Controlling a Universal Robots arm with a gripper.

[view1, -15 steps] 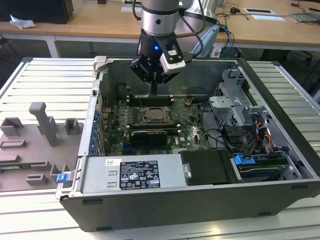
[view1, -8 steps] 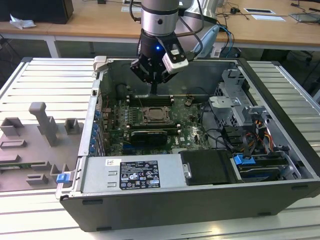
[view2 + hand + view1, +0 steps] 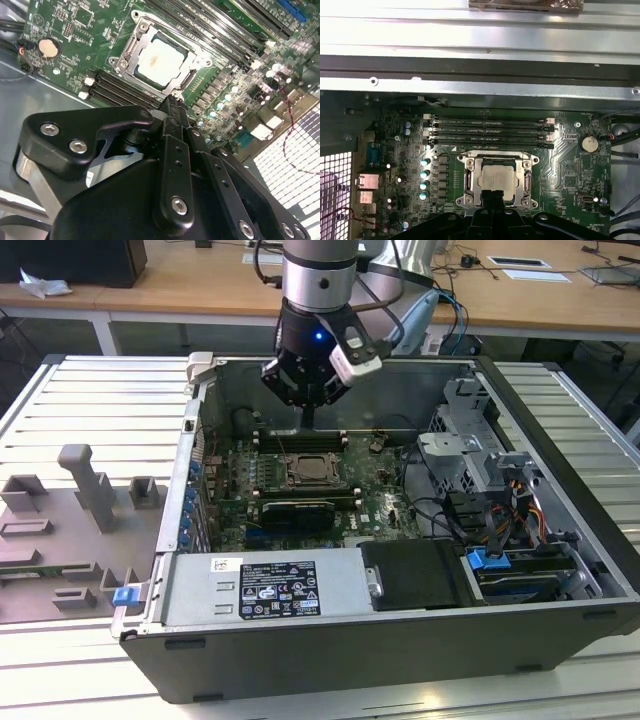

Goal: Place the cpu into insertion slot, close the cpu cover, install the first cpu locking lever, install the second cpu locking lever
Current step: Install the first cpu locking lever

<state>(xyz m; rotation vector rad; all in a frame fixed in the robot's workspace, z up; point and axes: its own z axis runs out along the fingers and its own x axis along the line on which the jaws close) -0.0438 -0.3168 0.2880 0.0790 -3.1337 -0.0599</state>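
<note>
Right now our pincer [image 3: 308, 418] hangs with its two fingers drawn together into one narrow tip, and we see nothing held between them. In the exterior view that tip sits low inside the open computer case [image 3: 560, 540], over the green board [image 3: 385, 495]. In both wrist views the tip crosses one edge of the socket [image 3: 535, 160], though we cannot tell whether it touches. The chip [image 3: 496, 180] lies flat in that socket, pale metal top up, and the cover [image 3: 471, 176] lies down around it like a frame. Long memory slots [image 3: 487, 134] run just beside the socket, with a round coin battery [image 3: 590, 144] near their end. The case rests on a slatted metal table [image 3: 90, 390]. Grey holder blocks [image 3: 85, 490] stand on it at the exterior view's left.
</note>
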